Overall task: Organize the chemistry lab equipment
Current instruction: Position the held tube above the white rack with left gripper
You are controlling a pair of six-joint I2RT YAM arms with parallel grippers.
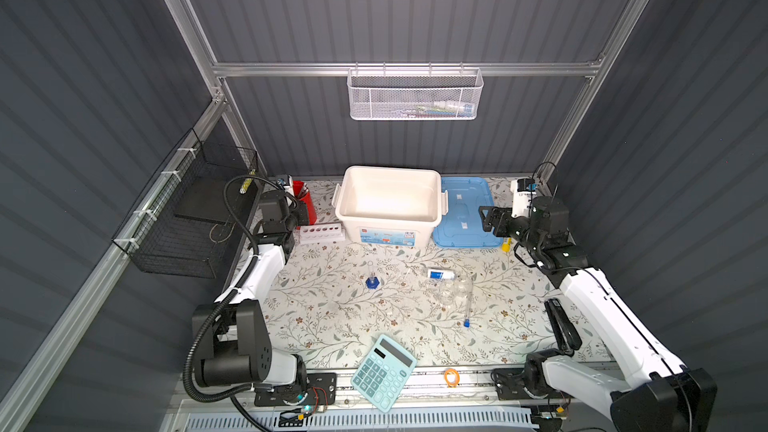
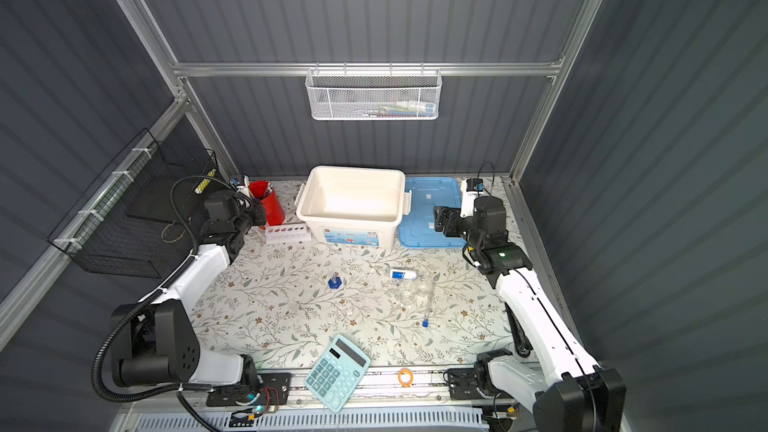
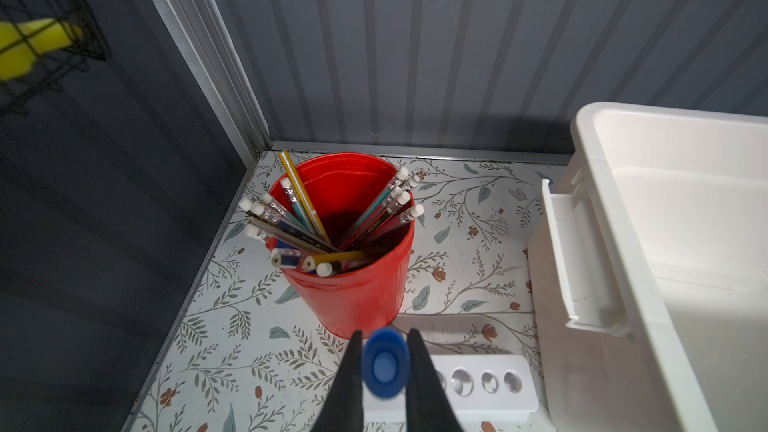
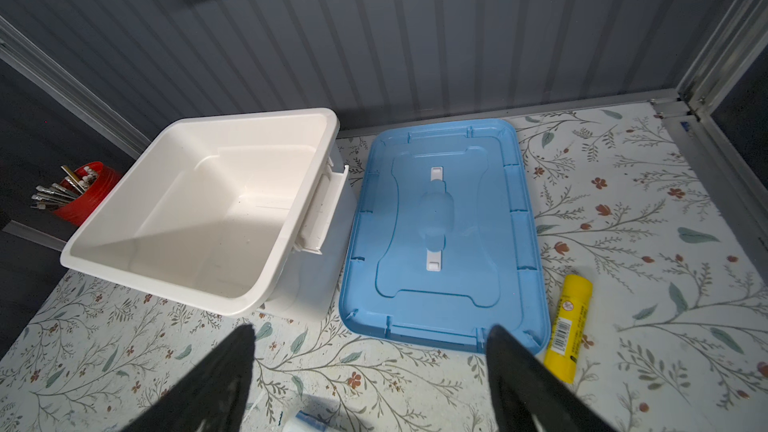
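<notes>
At the far left corner of the worktop [image 1: 332,326], the left hand [image 3: 385,336] pinches a blue-capped test tube [image 3: 384,367] between its two black fingers. In the left wrist view the tube shows end-on. Its cap faces the camera and hides the glass body, so the long axis runs along the line of sight, cap end nearest the wrist. It hangs over one end of the white rack [image 3: 478,384], just beside the red cup [image 3: 353,284] of pencils. Whether its lower tip sits in a hole I cannot tell.

A second test tube [image 1: 469,305] lies flat right of the worktop's centre in both top views. Its long axis runs from far to near and its blue cap points at the near edge. Touching or just beside it stand the clear beakers [image 1: 451,290]. Behind them a labelled flask [image 1: 440,274], blue and white, lies on its side with its long axis running left to right. Well apart to the left, the slim cylinder [image 1: 371,278] stands upright on its blue hexagonal foot.

The right hand [image 4: 370,334] is spread wide and holds nothing. It hovers above the near edge of the blue lid [image 4: 449,222], which lies flat beside the white bin [image 4: 199,297]. A yellow stick [image 4: 567,322] lies just right of the lid. A teal calculator [image 1: 384,371] sits tilted at the near edge.
</notes>
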